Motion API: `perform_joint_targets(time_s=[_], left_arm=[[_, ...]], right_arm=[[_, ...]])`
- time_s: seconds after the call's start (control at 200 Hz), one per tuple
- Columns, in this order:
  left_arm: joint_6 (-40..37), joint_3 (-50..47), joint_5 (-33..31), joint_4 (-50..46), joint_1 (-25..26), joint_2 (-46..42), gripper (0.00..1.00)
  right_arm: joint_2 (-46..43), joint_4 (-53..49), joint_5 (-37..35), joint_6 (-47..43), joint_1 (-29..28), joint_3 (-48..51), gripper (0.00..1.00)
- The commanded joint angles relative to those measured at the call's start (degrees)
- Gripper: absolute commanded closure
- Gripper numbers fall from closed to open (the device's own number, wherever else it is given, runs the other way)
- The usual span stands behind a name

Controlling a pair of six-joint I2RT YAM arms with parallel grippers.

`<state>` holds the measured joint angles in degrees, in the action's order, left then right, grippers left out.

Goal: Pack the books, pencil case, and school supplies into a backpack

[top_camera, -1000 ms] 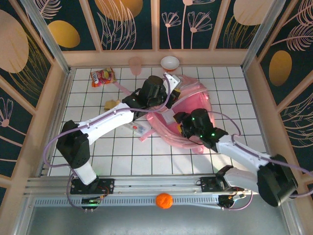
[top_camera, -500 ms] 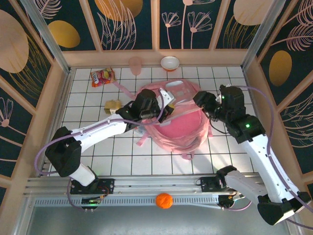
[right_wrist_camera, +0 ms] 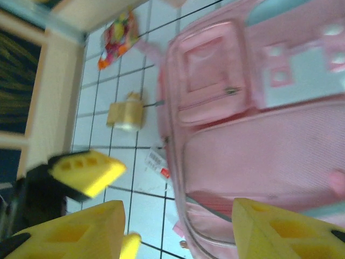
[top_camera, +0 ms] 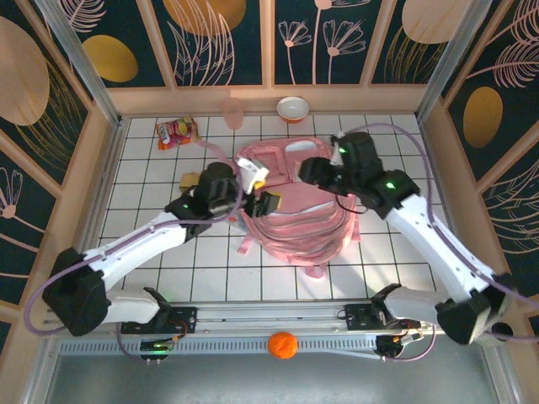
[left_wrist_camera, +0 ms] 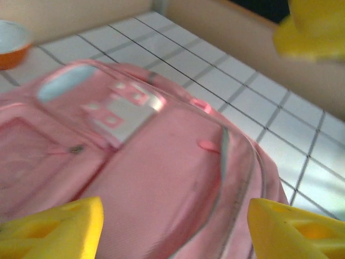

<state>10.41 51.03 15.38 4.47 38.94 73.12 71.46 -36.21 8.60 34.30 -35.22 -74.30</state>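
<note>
At the near edge of the desk [top_camera: 253, 276], an orange ball [top_camera: 283, 345] sits on the rail between the arm bases. A band of bare tiles separates the rail from the backpack [top_camera: 296, 215], which lies flat in the middle. I have open tiles on its right up to the wooden wall.

On its left my own left arm crosses the space. My left claw [left_wrist_camera: 172, 229] hangs over the backpack's left part, released, with nothing between its pads [left_wrist_camera: 54, 229]. The right claw [right_wrist_camera: 178, 218] hovers over the upper right part, also spread and empty. The two claws are near each other.

Just beside the backpack's left edge lies the slim clear-white oblong [right_wrist_camera: 158, 162], its red marks blurred. The tan-yellow block [top_camera: 192, 179] sits farther left, apart from it.

Along the far wall stand a snack packet [top_camera: 175, 132], a pink cup [top_camera: 232, 112] and a bowl [top_camera: 292, 108]. Both wrist views are smeared, so I cannot read the zips.
</note>
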Motion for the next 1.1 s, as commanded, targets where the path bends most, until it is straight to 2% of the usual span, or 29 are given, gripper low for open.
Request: perform_joint_targets(time_s=[0.0,0.265,0.335,0.46,0.646,0.816,0.876,1.096], left_arm=[[11.0,-2.5,-2.8,-2.2,-5.7,-4.3,0.25],[25.4,-10.7,-4.3,-8.7,-23.2,-14.4,0.16],[29.8,-13.0,-4.1,-9.7,-27.3,-15.7,0.12],[37.7,-17.8,-3.2,-9.7,-32.8,-17.2,0.11],[45.9,-23.4,-5.1,-8.6,-35.8,-19.4,0.11],[44.5,-24.4,-9.0,-12.8,-35.9,-21.8,0.11],[44.2,-24.7,-9.3,-13.1,-35.9,-22.2,0.11],[43.7,-25.1,-9.0,-12.9,-35.9,-21.6,0.11]], right_arm=[[8.0,-0.6,-2.8,-9.2,-5.4,-5.9,0.45],[34.7,-9.3,-8.5,-24.6,-16.7,-25.6,0.44],[41.9,-12.6,-9.3,-27.6,-18.8,-31.9,0.44],[51.8,-16.1,-10.7,-31.3,-21.0,-41.1,0.44],[61.2,-17.7,-9.9,-31.4,-21.0,-48.1,0.44],[67.6,-19.5,-9.8,-27.1,-18.9,-53.0,0.44],[68.6,-18.9,-6.7,-26.8,-18.5,-53.0,0.44],[71.0,-16.7,-2.2,-28.1,-19.0,-52.7,0.44]])
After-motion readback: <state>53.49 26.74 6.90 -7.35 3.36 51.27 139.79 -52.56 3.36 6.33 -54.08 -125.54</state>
